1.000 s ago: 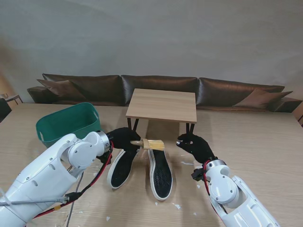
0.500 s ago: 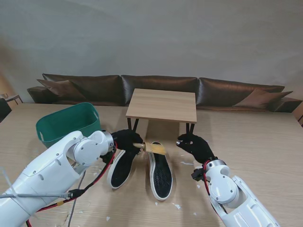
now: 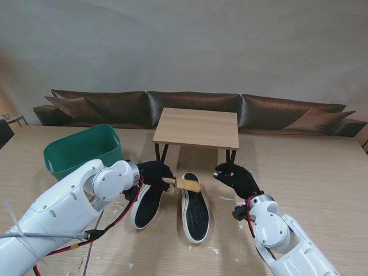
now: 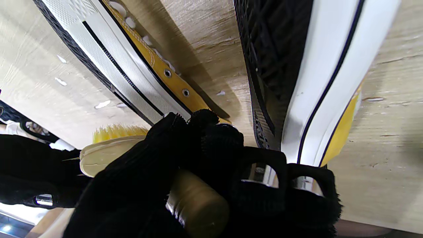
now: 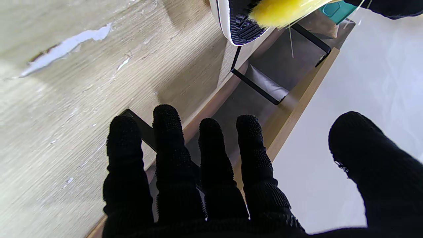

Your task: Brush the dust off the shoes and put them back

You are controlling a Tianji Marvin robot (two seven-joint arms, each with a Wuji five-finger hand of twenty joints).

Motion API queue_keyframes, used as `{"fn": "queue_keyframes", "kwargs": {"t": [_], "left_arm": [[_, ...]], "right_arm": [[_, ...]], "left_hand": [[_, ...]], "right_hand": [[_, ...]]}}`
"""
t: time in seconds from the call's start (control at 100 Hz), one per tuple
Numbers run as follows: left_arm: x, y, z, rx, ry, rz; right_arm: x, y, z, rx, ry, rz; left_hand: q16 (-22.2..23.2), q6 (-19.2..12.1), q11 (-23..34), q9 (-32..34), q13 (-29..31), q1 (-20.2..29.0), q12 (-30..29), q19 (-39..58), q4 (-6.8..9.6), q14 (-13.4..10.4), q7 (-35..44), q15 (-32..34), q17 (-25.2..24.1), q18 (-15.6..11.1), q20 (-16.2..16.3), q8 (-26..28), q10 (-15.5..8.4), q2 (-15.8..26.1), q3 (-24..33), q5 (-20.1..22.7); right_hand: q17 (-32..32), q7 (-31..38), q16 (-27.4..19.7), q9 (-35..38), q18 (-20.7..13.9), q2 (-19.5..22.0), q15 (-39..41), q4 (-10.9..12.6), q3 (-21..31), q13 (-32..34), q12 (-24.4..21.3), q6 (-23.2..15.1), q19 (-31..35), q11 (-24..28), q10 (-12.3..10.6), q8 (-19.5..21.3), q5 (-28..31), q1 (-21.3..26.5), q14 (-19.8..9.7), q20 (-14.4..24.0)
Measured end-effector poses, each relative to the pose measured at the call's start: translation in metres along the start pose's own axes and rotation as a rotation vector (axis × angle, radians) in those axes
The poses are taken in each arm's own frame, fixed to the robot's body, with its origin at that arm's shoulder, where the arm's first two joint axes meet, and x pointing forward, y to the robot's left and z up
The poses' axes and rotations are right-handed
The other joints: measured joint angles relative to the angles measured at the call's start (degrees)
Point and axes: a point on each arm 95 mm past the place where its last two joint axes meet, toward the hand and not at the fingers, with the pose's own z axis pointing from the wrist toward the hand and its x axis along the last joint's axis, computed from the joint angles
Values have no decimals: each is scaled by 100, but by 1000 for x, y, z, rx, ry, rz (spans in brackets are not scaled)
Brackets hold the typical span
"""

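Note:
Two sneakers lie sole-up on the table: the left shoe (image 3: 146, 204) and the right shoe (image 3: 194, 211), both with black soles and white rims; yellow canvas shows on both shoes (image 4: 172, 79) in the left wrist view. My left hand (image 3: 155, 171) is shut on a wooden brush (image 3: 185, 183), its yellow bristles (image 4: 114, 130) over the far end of the right shoe. My right hand (image 3: 237, 177) hovers to the right of the shoes, open and holding nothing, its fingers (image 5: 172, 158) spread near the small table's leg.
A small wooden table on black legs (image 3: 196, 127) stands just beyond the shoes. A green tub (image 3: 83, 149) sits at the far left. White scraps (image 3: 214, 250) dot the tabletop. A brown sofa (image 3: 195, 106) runs along the back.
My left hand has carried the brush a little lower, along the far end of the right shoe. The right hand has not moved.

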Motion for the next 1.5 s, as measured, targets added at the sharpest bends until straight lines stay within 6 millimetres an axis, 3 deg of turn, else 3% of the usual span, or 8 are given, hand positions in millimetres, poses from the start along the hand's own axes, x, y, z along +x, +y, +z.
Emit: {"fn": "queue_keyframes", "kwargs": {"t": [0.71, 0.74, 1.5], "left_arm": [[16, 9, -6, -67, 50, -10], [18, 9, -7, -70, 53, -9], [42, 21, -28, -121, 67, -26]], "right_arm": [[-1, -2, 0, 10, -4, 2], [-1, -2, 0, 10, -4, 2], [-2, -4, 0, 18, -11, 5]], "left_hand": [[0, 0, 0, 0, 0, 1, 0, 0, 4, 0, -3, 0, 0, 0, 0, 0, 0, 1, -5, 0], [0, 0, 0, 0, 0, 1, 0, 0, 118, 0, -3, 0, 0, 0, 0, 0, 0, 6, -36, 0], [0, 0, -42, 0, 0, 10, 0, 0, 118, 0, -4, 0, -1, 0, 0, 0, 0, 47, -77, -1]], "right_hand": [[0, 0, 0, 0, 0, 0, 0, 0, 0, 0, 0, 8, 0, 0, 7, -2, 0, 0, 1, 0], [0, 1, 0, 0, 0, 0, 0, 0, 0, 0, 0, 10, 0, 0, 7, -2, 0, 0, 1, 0], [0, 1, 0, 0, 0, 0, 0, 0, 0, 0, 0, 14, 0, 0, 15, -2, 0, 0, 1, 0]]}}
